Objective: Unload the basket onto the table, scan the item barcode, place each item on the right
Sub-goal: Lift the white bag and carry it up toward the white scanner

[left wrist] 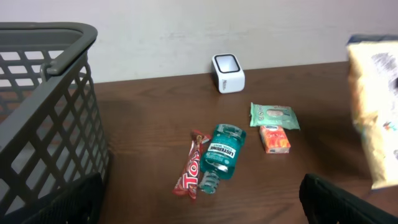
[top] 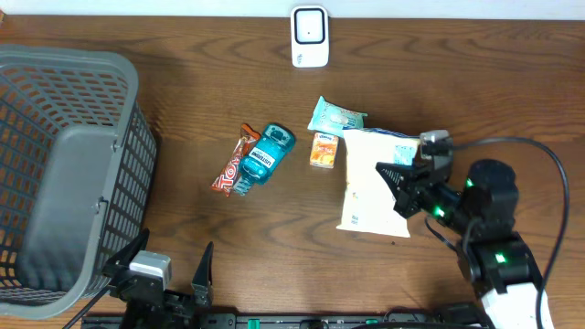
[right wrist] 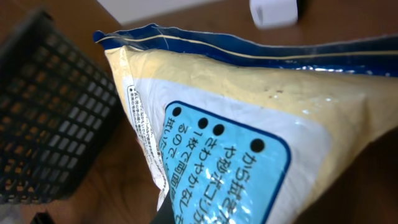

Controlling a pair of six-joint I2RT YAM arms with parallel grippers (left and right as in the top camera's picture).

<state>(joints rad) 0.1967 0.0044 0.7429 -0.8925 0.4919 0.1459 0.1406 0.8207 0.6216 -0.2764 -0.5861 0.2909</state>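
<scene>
The item is a large cream-yellow bag (top: pixel 370 187) with a blue top edge and a blue label (right wrist: pixel 249 168). My right gripper (top: pixel 404 181) is shut on its right edge, and the bag fills the right wrist view, hiding most of the fingers. The white barcode scanner (top: pixel 309 37) stands at the table's far edge, also seen as the scanner (left wrist: pixel 228 73) and the scanner (right wrist: pixel 273 11). My left gripper (top: pixel 170 277) stands wide open at the front left with nothing between its fingers (left wrist: pixel 348 202).
A grey mesh basket (top: pixel 64 174) fills the left side. Mid-table lie a red candy bar (top: pixel 233 163), a teal mouthwash bottle (top: pixel 265 155), a small orange box (top: pixel 323 150) and a green wipes packet (top: pixel 336 116), all left of the bag.
</scene>
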